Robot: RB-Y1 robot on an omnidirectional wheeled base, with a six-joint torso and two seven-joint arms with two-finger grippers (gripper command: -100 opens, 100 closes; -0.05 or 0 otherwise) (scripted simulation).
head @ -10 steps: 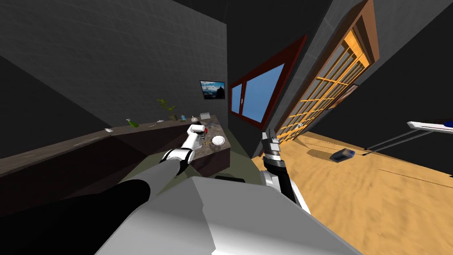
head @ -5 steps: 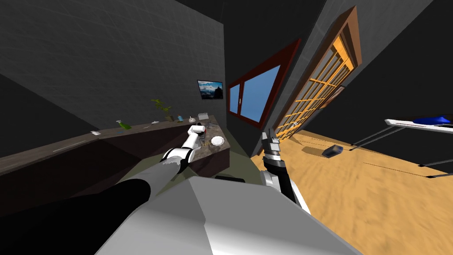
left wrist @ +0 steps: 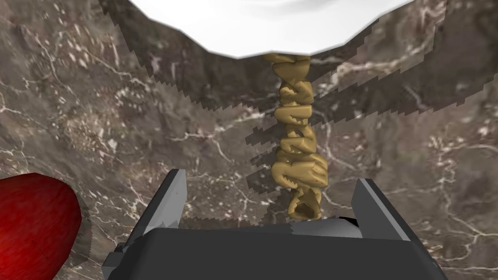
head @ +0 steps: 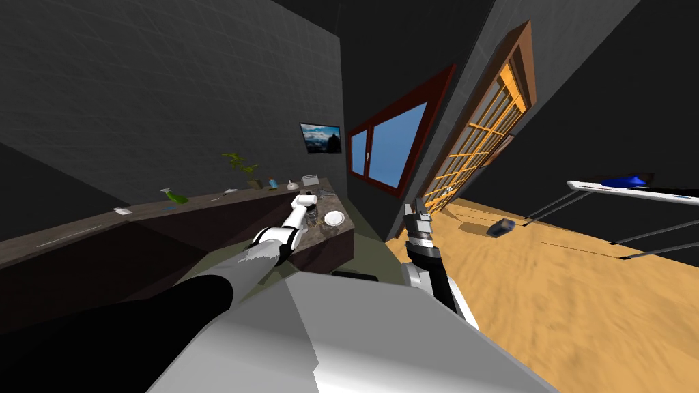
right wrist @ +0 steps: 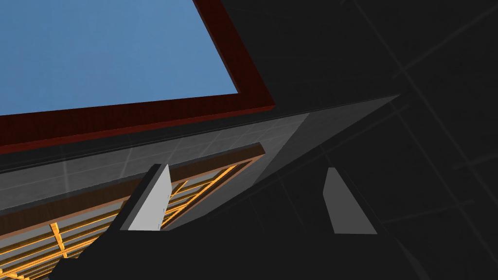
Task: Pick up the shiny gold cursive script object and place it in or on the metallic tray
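Left wrist view — both jaws apart | gold script (left wrist: 295, 146) between left's, perhaps touching plate (left wrist: 262, 24)

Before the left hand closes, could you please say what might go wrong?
The gold script lies off-centre in the open left hand, so closing may shove or twist it. Its far end reaches the white dish, which could snag a lift. The red apple beside the hand could get bumped.
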